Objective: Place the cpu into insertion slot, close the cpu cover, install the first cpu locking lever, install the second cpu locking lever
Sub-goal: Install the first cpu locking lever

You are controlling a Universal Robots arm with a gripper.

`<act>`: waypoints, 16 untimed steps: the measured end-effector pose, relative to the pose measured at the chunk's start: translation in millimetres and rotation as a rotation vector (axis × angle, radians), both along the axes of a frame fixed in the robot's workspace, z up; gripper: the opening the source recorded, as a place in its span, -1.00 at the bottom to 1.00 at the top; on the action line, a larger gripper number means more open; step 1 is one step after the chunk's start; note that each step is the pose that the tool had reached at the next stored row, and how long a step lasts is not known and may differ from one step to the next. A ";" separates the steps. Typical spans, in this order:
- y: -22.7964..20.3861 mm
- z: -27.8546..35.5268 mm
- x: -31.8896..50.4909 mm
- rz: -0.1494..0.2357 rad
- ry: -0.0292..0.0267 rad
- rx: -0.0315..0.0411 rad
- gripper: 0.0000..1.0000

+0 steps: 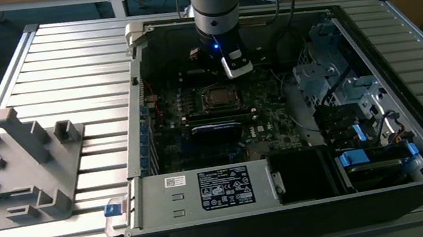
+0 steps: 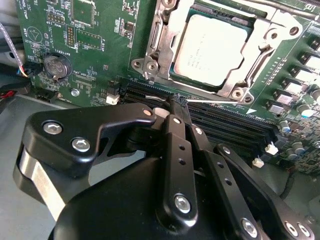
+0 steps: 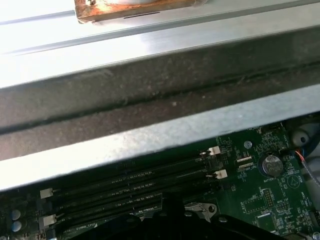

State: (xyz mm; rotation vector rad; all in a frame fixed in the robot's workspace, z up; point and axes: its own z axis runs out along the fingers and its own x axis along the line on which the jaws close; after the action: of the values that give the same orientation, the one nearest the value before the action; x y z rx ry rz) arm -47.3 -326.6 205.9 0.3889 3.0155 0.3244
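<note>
Cpu (image 2: 210,47) likely light, stiff, fragile, edge-grip only; my claw (image 2: 176,103) pinched narrow, empty, 12 o'clock of it in exterior view.

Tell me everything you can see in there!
cpu: 1, grey, inside the cover's window
cover: 1, silvery, framing the cpu
board: 1, green, in the case
battery: 1, silvery, on the board
memory slots: several, black, beside the cover
case: 1, black, on the table
table: 1, silvery, under the case
rack: 1, grey, on the table, exterior view's left
arm: 1, grey and blue, reaching into the case
fingers: 2, black, shut, by the memory slots
</note>
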 end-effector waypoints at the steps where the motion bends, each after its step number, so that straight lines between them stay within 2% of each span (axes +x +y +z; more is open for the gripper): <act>1: 0.0 0.0 -0.1 0.000 0.0000 0.0000 -0.80; 5: 0.1 -0.1 -0.7 -0.001 -0.0022 -0.0001 -0.80; 7: 0.2 -0.3 -0.8 -0.001 -0.0085 0.0000 -0.80; 8: 0.2 -0.3 -0.8 -0.001 -0.0098 0.0001 -0.80; 16: 0.1 -0.7 -1.7 -0.001 -0.0116 0.0001 -0.80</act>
State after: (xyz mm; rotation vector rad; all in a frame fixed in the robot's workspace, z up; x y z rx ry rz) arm -49.0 -326.5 205.2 0.3870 3.0039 0.3256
